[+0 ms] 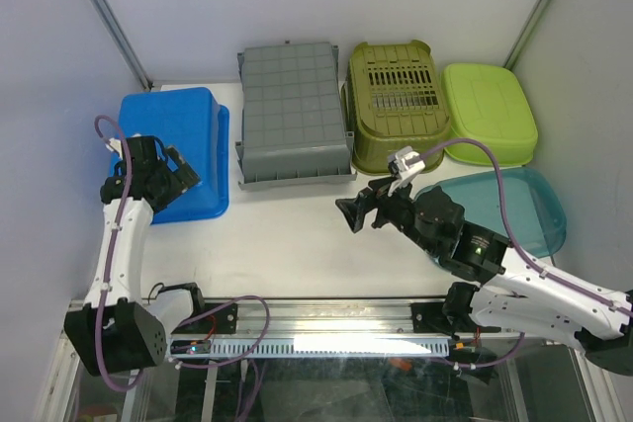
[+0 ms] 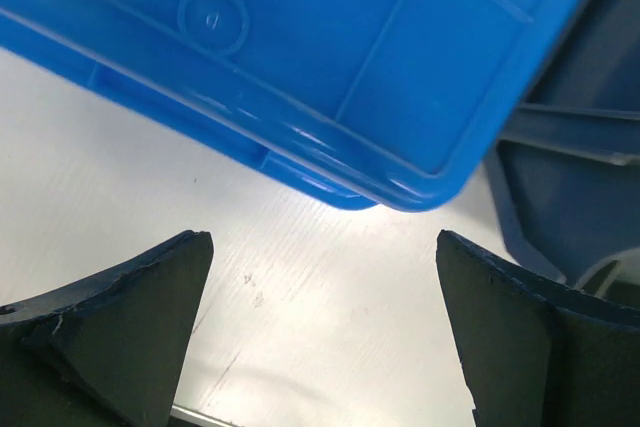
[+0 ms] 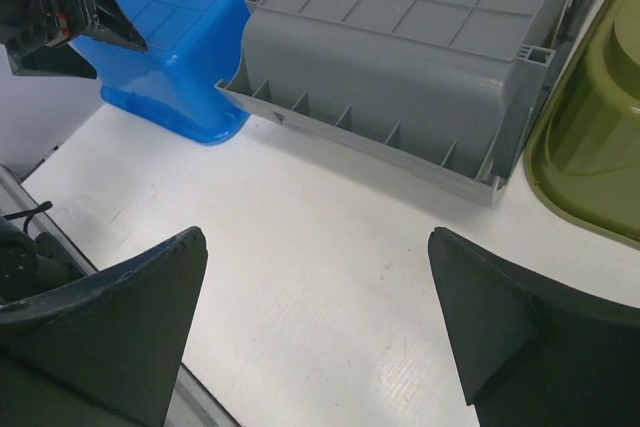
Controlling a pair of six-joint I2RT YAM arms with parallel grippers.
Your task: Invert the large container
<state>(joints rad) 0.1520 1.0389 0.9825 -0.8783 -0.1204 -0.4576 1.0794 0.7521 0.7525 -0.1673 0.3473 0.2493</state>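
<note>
**Desk:** What does the overhead view show?

**Photographer:** A white table [image 1: 287,244], walled in pale panels on three sides. Five plastic containers crowd its far half. A glossy blue plastic tub [image 1: 173,130] lies bottom up at far left, and beside it a large grey ribbed plastic crate [image 1: 295,111] is also bottom up. Next come an olive slotted basket [image 1: 396,96], a lime-green tub [image 1: 490,111] and, nearer on the right, a translucent teal tub [image 1: 524,210]. The near middle of the table is bare. The left gripper [image 1: 183,173] hangs at the blue tub's near right edge. The right gripper [image 1: 354,212] sits over the open middle, well apart from the crate.

**Desk:** And the left wrist?

**Photographer:** The left gripper [image 2: 325,337] is spread wide and holding nothing. Its dark fingers [image 2: 120,317] are above faintly lined white board. The blue tub's rounded rim [image 2: 350,57] fills the top, with a moulded circle on its smooth skin. The grey crate's edge [image 2: 580,177] shows at right.

**Desk:** The right wrist?

**Photographer:** The right gripper [image 3: 320,327] is likewise spread and empty, with clear white surface ahead. The grey crate [image 3: 400,47] shows its gridded base uppermost and its finned rim on the table. The blue tub [image 3: 190,57] stands just beside it.
</note>
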